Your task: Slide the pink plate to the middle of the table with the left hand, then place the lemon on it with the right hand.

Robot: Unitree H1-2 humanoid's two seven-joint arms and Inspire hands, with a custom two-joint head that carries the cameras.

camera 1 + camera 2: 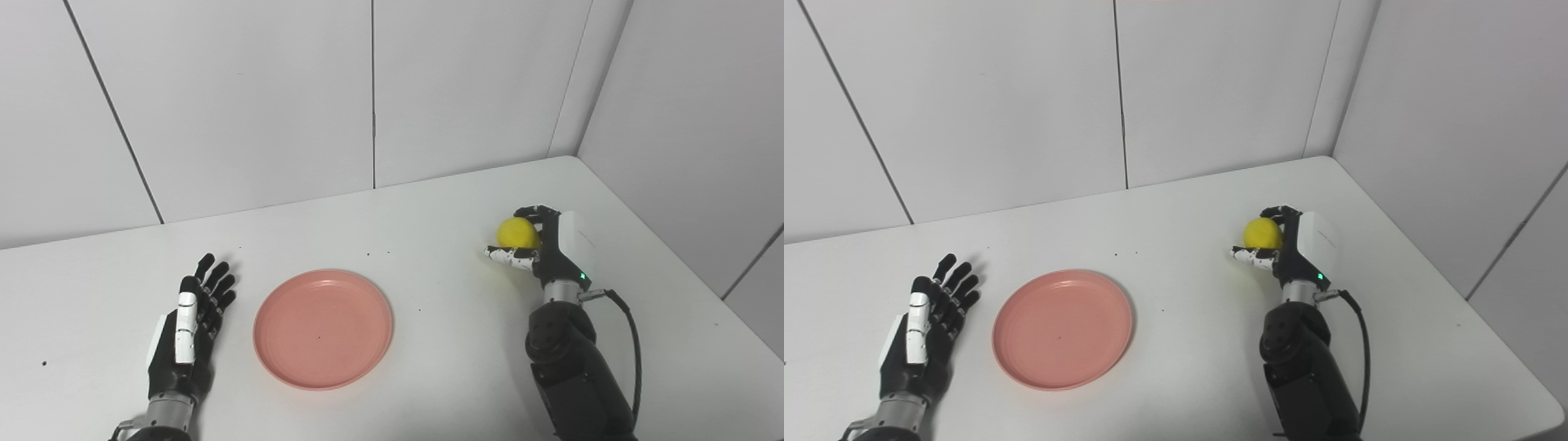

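White wall panels meet in a corner behind a white table (429,202), seen from above by two head cameras side by side.

On the right side of the table sits the lemon (518,233), small, yellow and nearly round. Its long axis is hard to read because fingers cover part of it; it seems to run roughly left to right across the picture. Whether it rests on the table or is lifted just clear cannot be told.

Around the lemon is the right hand (542,245). Dark fingers (539,212) curl over its top and far side, and a white-speckled thumb (508,255) presses in below on the near side, so the fruit is pinched between them. The palm is to the lemon's right, and the black forearm reaches up from the bottom right edge.

Left of the lemon, well apart, a round pink plate (323,328) lies flat and bare, near the middle of the table, a little toward the front edge. Judging from this, the coming move carries the lemon leftward and toward the robot, and the right hand is far nearer to it.

Just beside the plate's left rim, not touching, the left hand (190,331) rests with fingers straight, slightly fanned, holding nothing.
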